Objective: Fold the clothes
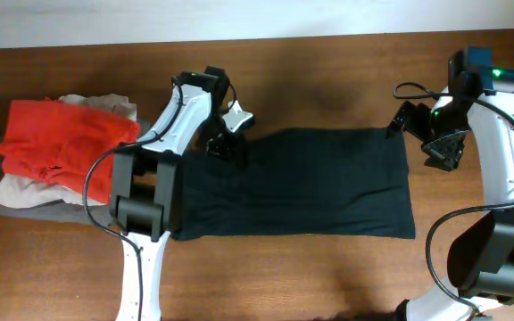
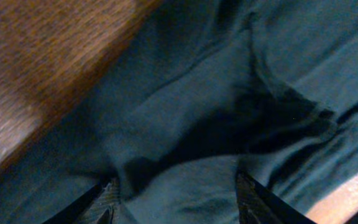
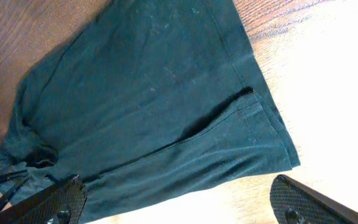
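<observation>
The clothes [image 1: 310, 183] are one black garment lying flat as a wide rectangle in the middle of the wooden table. My left gripper [image 1: 225, 143] is down at its top left edge. In the left wrist view both fingertips [image 2: 107, 202] stand apart and press into the rumpled cloth [image 2: 191, 112], with a soft ridge of fabric between them. My right gripper [image 1: 422, 138] hovers open just off the garment's top right corner. In the right wrist view the garment's hemmed edge [image 3: 148, 93] runs between the wide-spread fingers [image 3: 297, 202], which grip nothing.
A stack of folded garments sits at the far left, with a red one [image 1: 61, 143] on top of beige [image 1: 105, 105] and grey [image 1: 25, 201] ones. The table's far edge [image 1: 257, 40] runs along the top. Both arm bases stand at the near edge.
</observation>
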